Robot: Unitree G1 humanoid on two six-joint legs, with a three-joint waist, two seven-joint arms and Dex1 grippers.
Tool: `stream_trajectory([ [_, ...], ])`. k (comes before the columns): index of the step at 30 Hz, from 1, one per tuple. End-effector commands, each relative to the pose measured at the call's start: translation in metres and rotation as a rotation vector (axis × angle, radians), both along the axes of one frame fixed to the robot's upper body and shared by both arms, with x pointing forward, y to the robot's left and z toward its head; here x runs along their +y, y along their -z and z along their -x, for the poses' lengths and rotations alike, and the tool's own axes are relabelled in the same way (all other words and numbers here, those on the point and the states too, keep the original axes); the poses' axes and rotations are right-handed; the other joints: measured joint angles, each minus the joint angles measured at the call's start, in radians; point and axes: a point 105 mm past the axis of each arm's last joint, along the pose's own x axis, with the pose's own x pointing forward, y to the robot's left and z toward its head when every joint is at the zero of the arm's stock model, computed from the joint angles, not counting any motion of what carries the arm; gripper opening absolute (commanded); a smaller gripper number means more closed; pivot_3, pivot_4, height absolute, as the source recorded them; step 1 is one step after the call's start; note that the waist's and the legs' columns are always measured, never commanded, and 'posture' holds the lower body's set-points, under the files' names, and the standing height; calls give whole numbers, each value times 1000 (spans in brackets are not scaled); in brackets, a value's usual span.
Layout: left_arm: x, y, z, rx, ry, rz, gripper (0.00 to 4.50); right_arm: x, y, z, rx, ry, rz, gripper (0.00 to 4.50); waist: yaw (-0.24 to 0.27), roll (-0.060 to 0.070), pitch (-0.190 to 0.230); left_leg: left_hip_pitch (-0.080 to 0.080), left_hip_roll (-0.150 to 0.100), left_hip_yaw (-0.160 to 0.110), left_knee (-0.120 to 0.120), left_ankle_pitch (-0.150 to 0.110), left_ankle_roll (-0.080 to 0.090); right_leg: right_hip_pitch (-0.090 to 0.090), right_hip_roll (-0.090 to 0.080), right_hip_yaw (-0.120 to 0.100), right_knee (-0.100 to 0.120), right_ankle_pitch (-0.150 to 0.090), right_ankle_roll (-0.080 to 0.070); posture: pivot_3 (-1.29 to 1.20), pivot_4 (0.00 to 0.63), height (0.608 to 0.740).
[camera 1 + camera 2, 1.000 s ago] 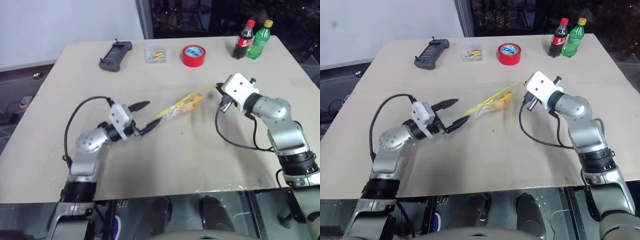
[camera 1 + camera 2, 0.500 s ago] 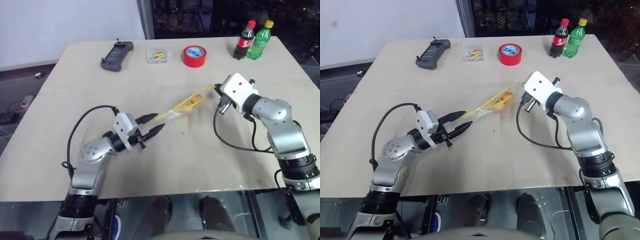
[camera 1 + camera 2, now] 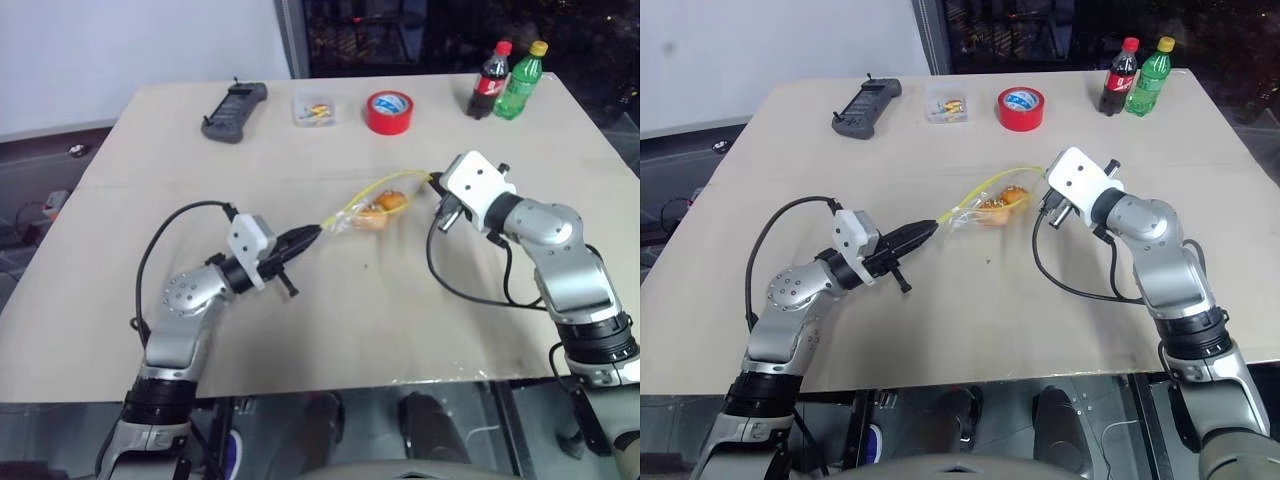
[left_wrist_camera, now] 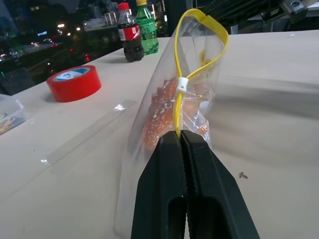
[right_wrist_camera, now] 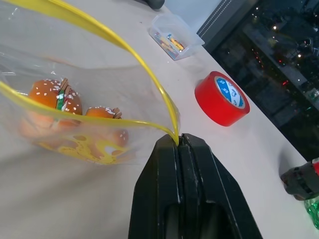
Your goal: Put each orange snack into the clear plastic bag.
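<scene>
Though level, both hands (image 3: 312,236) (image 3: 437,186) bag-clamped (image 3: 365,213).

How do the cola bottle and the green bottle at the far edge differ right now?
The cola bottle is dark with a red cap and red label; the green bottle is clear green with a yellow cap. The cola bottle stands to the robot's left of the green one. Both are upright, side by side, similar in size.

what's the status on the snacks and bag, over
Left gripper shut on bag seal end. Right gripper shut on other end. Both snacks inside bag. Nothing in the way.
</scene>
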Motion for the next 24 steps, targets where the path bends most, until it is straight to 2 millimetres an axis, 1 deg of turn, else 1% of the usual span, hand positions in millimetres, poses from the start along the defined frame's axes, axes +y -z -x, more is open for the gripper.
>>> stream_trajectory([
  [1, 2, -9, 3, 7, 25, 19, 310, 0, -17, 6, -67, -5, -17, 0, 0, 0, 0, 0, 0, 0, 0, 0, 0, 0, 0, 0, 0, 0, 0, 0, 150, 740],
  [3, 3, -8, 1, 5, 10, 0, 901, 0, -16, 6, -66, -4, -17, 0, 0, 0, 0, 0, 0, 0, 0, 0, 0, 0, 0, 0, 0, 0, 0, 0, 150, 740],
  [4, 4, -7, -1, 2, 1, -12, 1302, 0, -16, 6, -66, -5, -18, 0, 0, 0, 0, 0, 0, 0, 0, 0, 0, 0, 0, 0, 0, 0, 0, 0, 150, 740],
  [6, 2, -5, -1, -1, 4, -34, 2390, 0, -17, 7, -65, -6, -19, 0, 0, 0, 0, 0, 0, 0, 0, 0, 0, 0, 0, 0, 0, 0, 0, 0, 150, 740],
  [7, 1, -4, 0, -1, 10, -42, 2779, 1, -17, 7, -65, -7, -19, 0, 0, 0, 0, 0, 0, 0, 0, 0, 0, 0, 0, 0, 0, 0, 0, 0, 150, 740],
  [13, -4, -3, 2, 3, 32, -40, 2779, 2, -17, 9, -61, -11, -21, 0, 0, 0, 0, 0, 0, 0, 0, 0, 0, 0, 0, 0, 0, 0, 0, 0, 150, 740],
  [19, -14, -3, 4, 38, 69, 3, 2779, 4, -17, 9, -57, -14, -24, 0, 0, 0, 0, 0, 0, 0, 0, 0, 0, 0, 0, 0, 0, 0, 0, 0, 150, 740],
  [20, -16, -3, 4, 50, 78, 15, 2272, 4, -17, 10, -57, -14, -24, 0, 0, 0, 0, 0, 0, 0, 0, 0, 0, 0, 0, 0, 0, 0, 0, 0, 150, 740],
  [21, -17, -3, 4, 58, 84, 22, 1964, 5, -17, 10, -57, -14, -24, 0, 0, 0, 0, 0, 0, 0, 0, 0, 0, 0, 0, 0, 0, 0, 0, 0, 150, 740],
  [23, -19, -2, 6, 85, 102, 41, 1024, 5, -17, 10, -58, -13, -25, 0, 0, 0, 0, 0, 0, 0, 0, 0, 0, 0, 0, 0, 0, 0, 0, 0, 150, 740],
  [24, -20, -2, 6, 91, 107, 42, 1024, 5, -17, 10, -58, -12, -25, 0, -1, 0, 0, 0, 0, 0, 0, 0, 0, 0, 0, 0, 0, 0, 0, 0, 150, 740],
])
